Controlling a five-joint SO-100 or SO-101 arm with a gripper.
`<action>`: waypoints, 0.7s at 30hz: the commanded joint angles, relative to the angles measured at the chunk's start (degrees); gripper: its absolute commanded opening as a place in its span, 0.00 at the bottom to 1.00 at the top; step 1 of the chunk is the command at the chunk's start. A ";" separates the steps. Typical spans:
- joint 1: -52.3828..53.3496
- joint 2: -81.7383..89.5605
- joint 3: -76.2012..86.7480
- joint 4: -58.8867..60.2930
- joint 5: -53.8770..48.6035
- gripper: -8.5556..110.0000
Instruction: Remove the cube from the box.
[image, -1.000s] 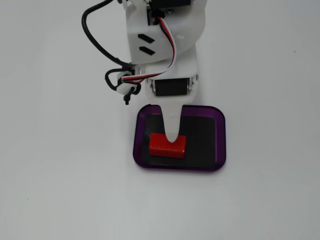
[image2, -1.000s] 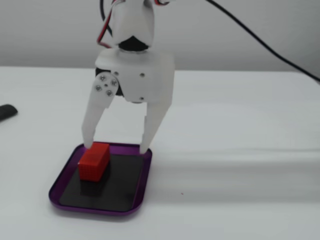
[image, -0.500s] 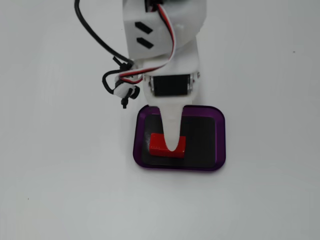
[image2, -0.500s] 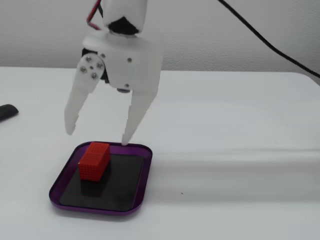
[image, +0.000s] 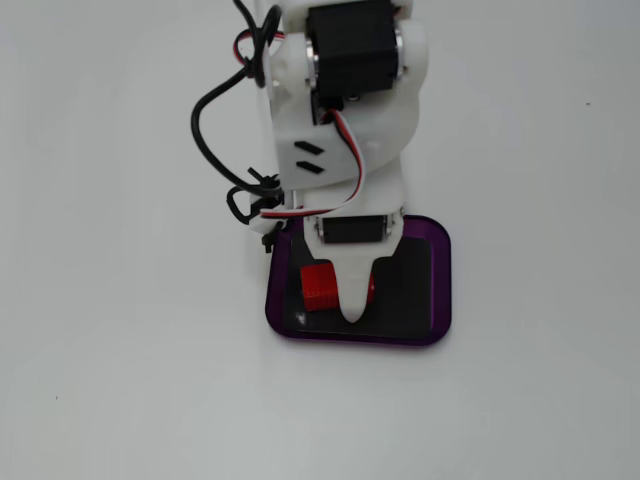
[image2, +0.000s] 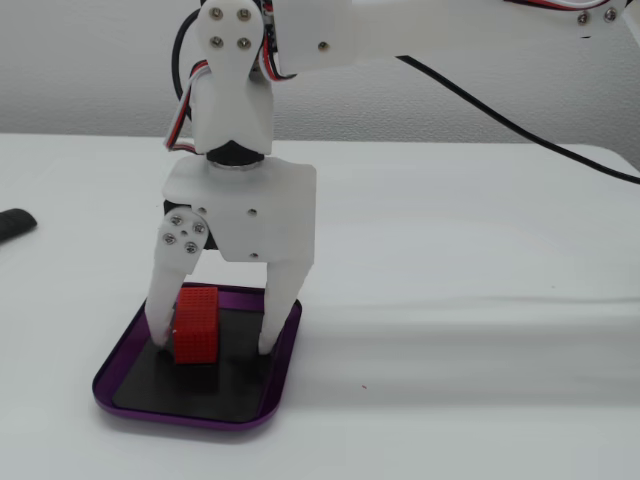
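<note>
reaching straight down into the box (image2: 285, 355), a white arm with its gripper (image2: 212, 347) spread wide, both fingertips low over the glossy black floor, whether touching it not clear. closed on nothing: in a fixed view from the side, the cube (image2: 196, 325) standing between the fingers (image2: 160, 300), close against the left one, with a clear gap of bare floor to the right one; actual contact with the left finger impossible to judge. in a fixed view from above, same gripper (image: 335, 300), cube (image: 320, 286) showing red just left of the pale fingertip, with a sliver of red also showing at its right edge, so partly hidden under it.

inside the box (image: 440, 290), cube toward the left half as seen from above, near the left rim but not touching it; wide bare black floor toward the right rim. seen from the side, cube back from the near rim, with open floor in front of it. purple rim low and shallow all round, rounded at the corners.

around the box, plain white table (image2: 450, 300) open on the near, left and right sides in both fixed views. far from the box at the left edge of the side view, a dark object (image2: 15, 224) lying on the table. above the box, black cable (image: 205, 130) and red-white wires looping off the left of the arm in the view from above
</note>
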 joint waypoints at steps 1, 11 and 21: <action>0.00 0.35 -1.23 -0.88 0.18 0.20; -0.18 0.62 -1.23 -0.35 -0.44 0.09; 0.26 6.77 -11.43 9.32 -0.53 0.07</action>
